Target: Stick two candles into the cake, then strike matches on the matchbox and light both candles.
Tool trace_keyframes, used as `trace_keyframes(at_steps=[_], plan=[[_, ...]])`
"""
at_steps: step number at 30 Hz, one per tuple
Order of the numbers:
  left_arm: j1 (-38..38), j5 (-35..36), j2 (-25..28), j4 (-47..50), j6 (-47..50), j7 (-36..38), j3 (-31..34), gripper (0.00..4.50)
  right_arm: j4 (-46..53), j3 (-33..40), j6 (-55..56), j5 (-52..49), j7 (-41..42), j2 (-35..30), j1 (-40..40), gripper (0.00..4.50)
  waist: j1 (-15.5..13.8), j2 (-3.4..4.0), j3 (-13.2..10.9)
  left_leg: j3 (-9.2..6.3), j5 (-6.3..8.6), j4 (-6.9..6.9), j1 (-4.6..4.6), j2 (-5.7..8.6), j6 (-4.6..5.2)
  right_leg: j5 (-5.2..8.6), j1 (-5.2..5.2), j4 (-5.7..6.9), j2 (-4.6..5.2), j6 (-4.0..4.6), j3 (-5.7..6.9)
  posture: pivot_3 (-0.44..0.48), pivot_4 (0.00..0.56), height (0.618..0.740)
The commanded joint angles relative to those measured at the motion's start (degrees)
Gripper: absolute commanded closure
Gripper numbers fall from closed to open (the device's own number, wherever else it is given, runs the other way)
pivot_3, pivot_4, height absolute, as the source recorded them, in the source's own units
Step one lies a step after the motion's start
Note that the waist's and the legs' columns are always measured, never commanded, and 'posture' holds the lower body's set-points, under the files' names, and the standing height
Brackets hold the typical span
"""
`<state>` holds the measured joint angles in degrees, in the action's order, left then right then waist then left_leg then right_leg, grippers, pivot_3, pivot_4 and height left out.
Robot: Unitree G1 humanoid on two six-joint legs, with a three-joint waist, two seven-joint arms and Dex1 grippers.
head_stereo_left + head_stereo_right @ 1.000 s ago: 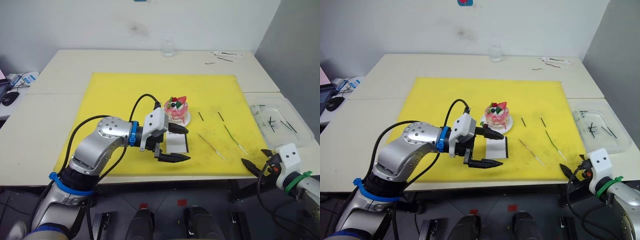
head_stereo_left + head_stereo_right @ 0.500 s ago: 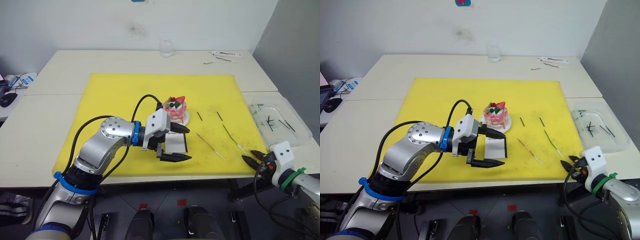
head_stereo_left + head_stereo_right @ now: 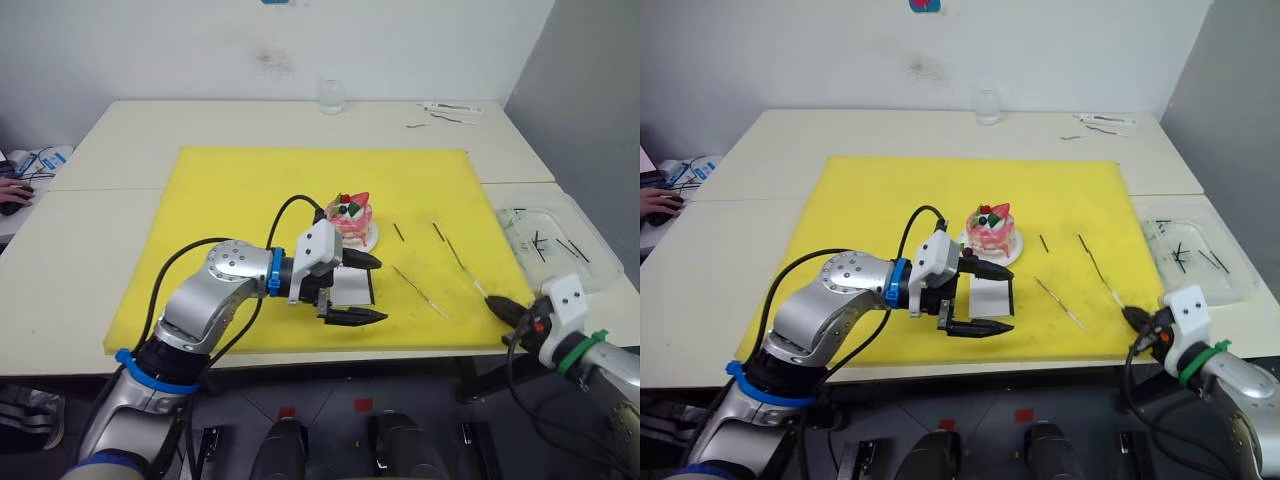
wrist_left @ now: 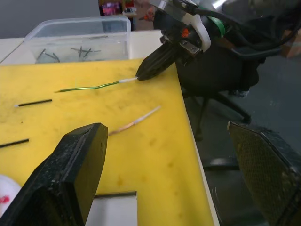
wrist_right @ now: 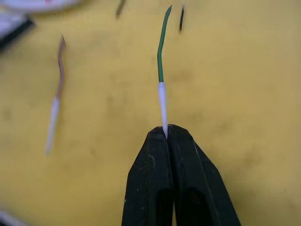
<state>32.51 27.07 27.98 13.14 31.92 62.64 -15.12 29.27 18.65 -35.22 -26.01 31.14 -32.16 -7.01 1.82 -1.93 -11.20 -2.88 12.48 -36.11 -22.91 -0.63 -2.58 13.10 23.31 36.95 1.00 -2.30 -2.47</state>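
The greenish candle (image 5: 161, 61) lies over the yellow mat, and my right gripper (image 5: 165, 134) is shut on its white end near the mat's front right corner. To its left on the mat lies the tan candle (image 3: 420, 291). Two short dark matches (image 3: 399, 232) lie between the candles and the cake (image 3: 352, 220), which sits on its small white plate (image 3: 372, 240). My left gripper (image 3: 380, 290) hangs wide open just over the white matchbox (image 3: 350, 288), in front of the cake, with nothing held.
A clear plastic container (image 3: 560, 245) with several dark sticks stands right of the yellow mat (image 3: 230, 190). A glass (image 3: 333, 95) and small items (image 3: 450, 108) sit at the table's back. A person's hand (image 3: 10, 190) rests at the far left.
My right gripper has come forward onto the mat's front right corner and shut on the green candle's white end. The left arm has barely moved.
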Motion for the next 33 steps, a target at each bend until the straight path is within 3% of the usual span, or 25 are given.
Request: trace_keyframes(at_steps=[1, 3, 5, 10, 23, 33], plan=[[1.3, 9.1, -8.9, -2.7, 8.8, -10.6, 7.9, 0.0, 6.8, -0.6, 2.0, -0.7, -4.5, 2.3, 5.8, 4.47, -0.1, 0.0, 0.0, -0.03, 0.0, -0.01, 0.0, 0.0, 0.0, 0.0, 0.0, 0.01, 0.0, -0.01, 0.02, 0.0, 0.15, 0.74], [2.1, 10.1, -14.2, -6.2, 10.5, -16.1, 10.6, 0.0, 8.0, -4.1, 5.0, 2.8, -5.2, 2.9, 7.7, 4.47, -0.1, -0.01, 0.0, -0.06, -0.01, -0.06, -0.01, 0.01, 0.01, -0.03, -0.02, 0.01, 0.0, -0.05, 0.05, 0.0, 0.15, 0.74], [3.5, 13.9, -19.5, -9.4, 12.5, -20.7, 14.8, 0.38, 7.7, -6.8, 7.2, 5.1, -6.9, 4.5, 9.3, 4.5, -0.1, 0.0, 0.0, -0.09, 0.0, -0.05, -0.02, 0.03, 0.01, -0.13, -0.04, -0.01, -0.01, -0.22, 0.08, 0.0, 0.15, 0.74], [6.6, 19.6, -28.0, -14.1, 17.3, -30.0, 20.7, 1.85, 8.7, -10.1, 8.8, 7.2, -8.2, 5.7, 12.6, 4.5, -0.2, -0.01, 0.0, -0.09, 0.0, -0.01, -0.1, 0.08, 0.0, -0.18, 0.0, -0.04, 0.0, -0.37, 0.06, 0.0, 0.15, 0.74], [8.0, 27.9, -34.3, -14.7, 21.5, -36.5, 24.5, 1.85, 10.8, -14.1, 8.4, 7.4, -7.7, 5.9, 14.7, 4.5, -0.2, -0.01, 0.0, -0.08, 0.0, -0.02, -0.03, 0.08, 0.0, -0.18, -0.01, -0.01, -0.01, -0.35, 0.04, 0.0, 0.15, 0.74], [6.9, 28.0, -34.9, -15.1, 21.5, -35.9, 23.1, 1.85, 10.4, -14.6, 9.4, 7.2, -7.4, 6.2, 14.0, 4.5, -0.2, -0.01, 0.0, -0.07, 0.0, -0.01, -0.05, 0.09, 0.0, -0.18, -0.01, -0.04, -0.01, -0.35, 0.03, 0.0, 0.15, 0.74]])
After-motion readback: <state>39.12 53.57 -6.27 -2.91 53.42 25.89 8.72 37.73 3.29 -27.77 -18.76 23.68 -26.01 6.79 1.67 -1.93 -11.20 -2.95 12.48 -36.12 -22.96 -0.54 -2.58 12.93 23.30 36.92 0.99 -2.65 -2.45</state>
